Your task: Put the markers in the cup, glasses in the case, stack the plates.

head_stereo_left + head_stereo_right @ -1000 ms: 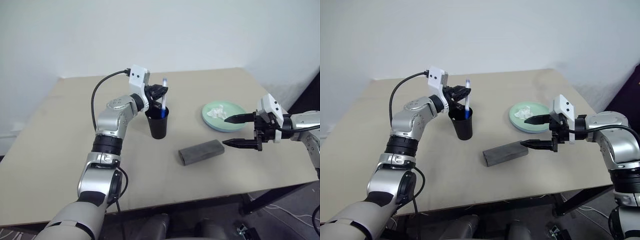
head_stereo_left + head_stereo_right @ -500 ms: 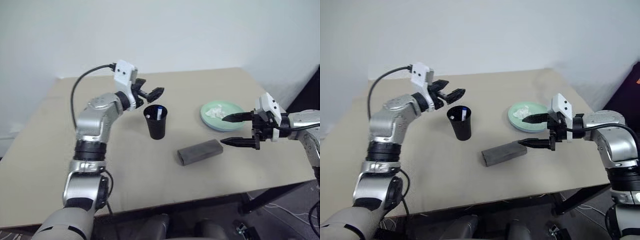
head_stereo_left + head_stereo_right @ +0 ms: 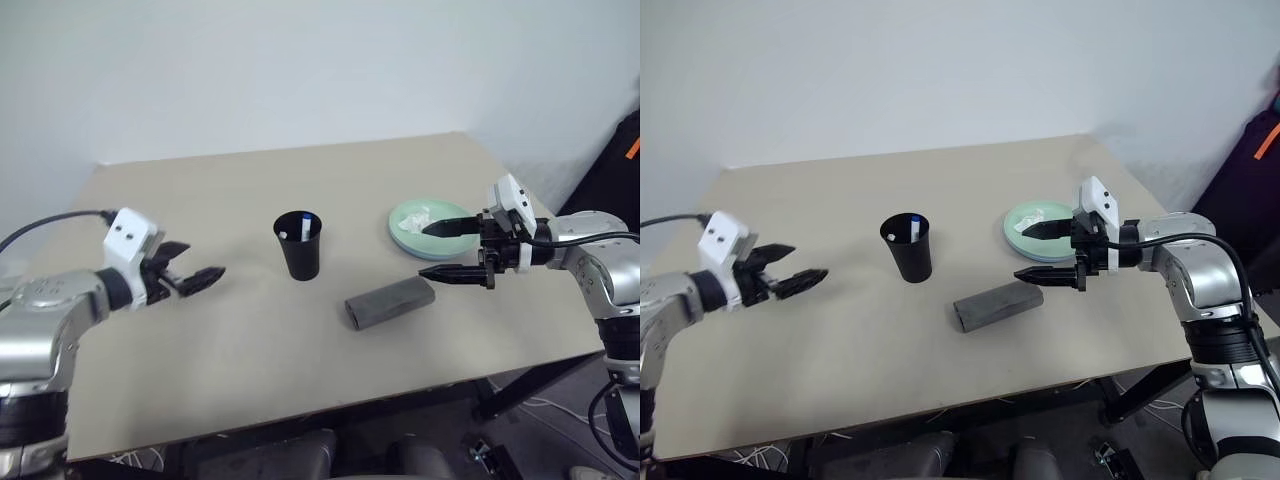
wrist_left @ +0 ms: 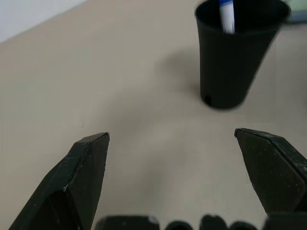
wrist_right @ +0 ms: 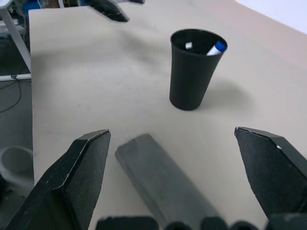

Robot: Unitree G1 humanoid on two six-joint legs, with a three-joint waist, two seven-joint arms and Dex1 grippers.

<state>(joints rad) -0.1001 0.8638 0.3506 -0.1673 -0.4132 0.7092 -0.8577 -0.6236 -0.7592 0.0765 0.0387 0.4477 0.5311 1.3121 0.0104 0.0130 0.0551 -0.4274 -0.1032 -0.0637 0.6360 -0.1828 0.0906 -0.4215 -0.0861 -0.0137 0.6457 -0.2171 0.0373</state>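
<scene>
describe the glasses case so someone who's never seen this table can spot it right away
On the beige table, look toward the near edge, right of the upright black cup in the middle. The case is the grey oblong box lying flat and askew there, near the stacked round plates. It is the only boxy, straight-edged item on the table.

A beige table [image 3: 250,340] stands before a white wall [image 3: 300,70], a crumpled tissue [image 3: 420,214] near its edge.
</scene>
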